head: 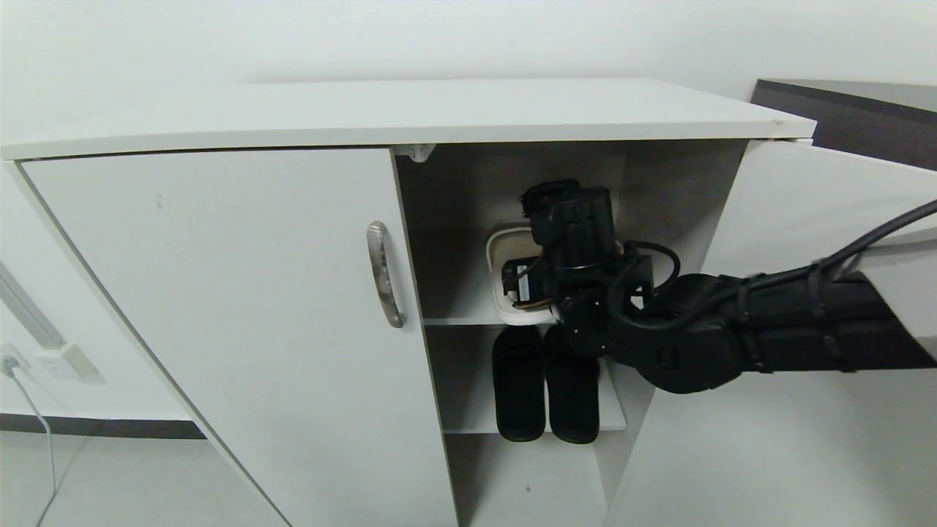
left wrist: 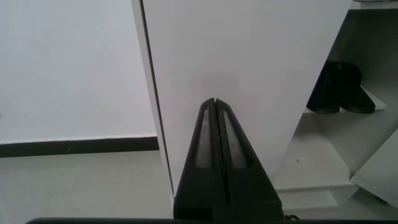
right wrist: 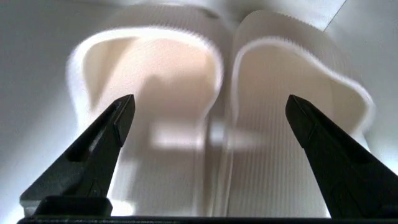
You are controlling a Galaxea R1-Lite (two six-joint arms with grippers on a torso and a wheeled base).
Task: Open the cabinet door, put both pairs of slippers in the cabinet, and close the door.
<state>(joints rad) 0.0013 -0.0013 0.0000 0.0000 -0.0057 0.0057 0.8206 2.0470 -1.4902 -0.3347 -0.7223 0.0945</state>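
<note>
The white slippers (head: 499, 252) lie side by side inside the cabinet (head: 410, 110), just above the black slippers (head: 545, 395). The right gripper (right wrist: 209, 106) faces them, jaws apart; the left gripper (left wrist: 215, 106) has jaws together. The slippers look light, soft, ribbed foam, probably best pinched across the straps
</note>
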